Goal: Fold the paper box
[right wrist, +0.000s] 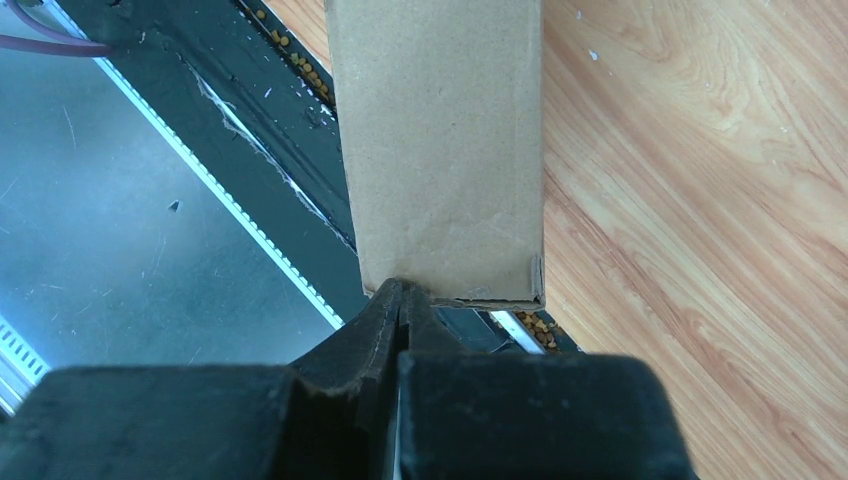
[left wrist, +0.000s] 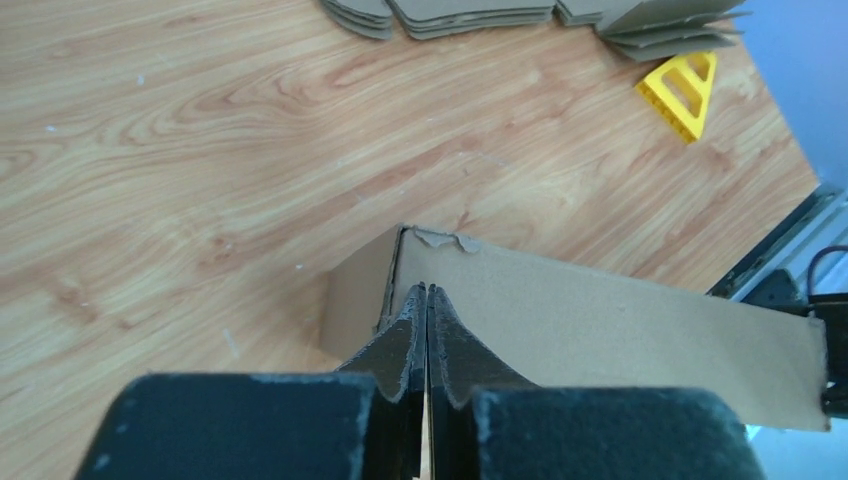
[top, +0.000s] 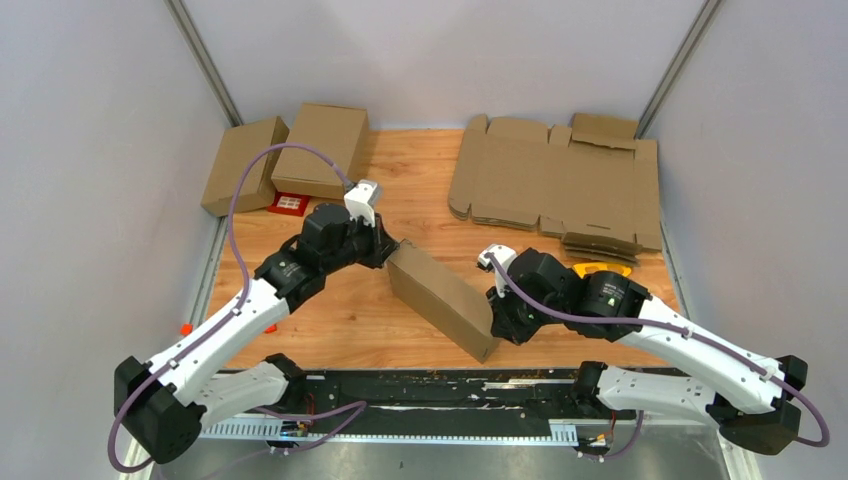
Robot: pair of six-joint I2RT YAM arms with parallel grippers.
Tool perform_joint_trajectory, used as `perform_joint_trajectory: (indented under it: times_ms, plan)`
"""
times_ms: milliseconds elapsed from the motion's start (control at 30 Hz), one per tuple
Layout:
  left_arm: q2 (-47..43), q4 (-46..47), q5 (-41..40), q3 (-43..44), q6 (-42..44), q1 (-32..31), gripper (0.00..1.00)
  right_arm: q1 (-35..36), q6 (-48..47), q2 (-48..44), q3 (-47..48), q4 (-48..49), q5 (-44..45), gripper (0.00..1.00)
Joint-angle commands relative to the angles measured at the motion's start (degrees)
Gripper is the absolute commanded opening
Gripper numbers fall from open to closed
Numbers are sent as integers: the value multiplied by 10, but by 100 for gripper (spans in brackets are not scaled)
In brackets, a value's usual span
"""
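Wood table (top: 340, 320) carries the paper box (top: 440, 298) near-centre, long axis running far-left to near-right between my arms, left jaws shut empty at its far end, right jaws shut empty at its near end.

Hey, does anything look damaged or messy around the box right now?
The box has a ragged, torn-looking edge at one top corner. Yellowish crumbs lie scattered along the black rail.
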Motion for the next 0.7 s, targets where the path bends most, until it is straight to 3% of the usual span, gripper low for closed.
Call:
perform_joint_trajectory:
  times_ms: [0, 233, 367, 467, 567, 667]
  plan:
    - [-12, -115, -15, 48, 34, -1, 0, -1, -8, 16, -20, -21, 31, 0]
    - [-30, -103, -34, -1, 31, -1, 0, -1, -9, 13, -18, -16, 28, 0]
    - [14, -68, -6, -37, 30, -1, 0, -1, -9, 14, -12, -17, 31, 1]
    - [32, -66, -7, -49, 30, 0, 0, -1, -16, 9, 12, -21, 32, 21]
    - [22, -52, -7, -57, 26, 0, 0, -1, -36, 3, 47, -20, 31, 70]
    - [23, -65, -12, -47, 32, -1, 0, -1, -57, 17, 92, -29, 55, 90]
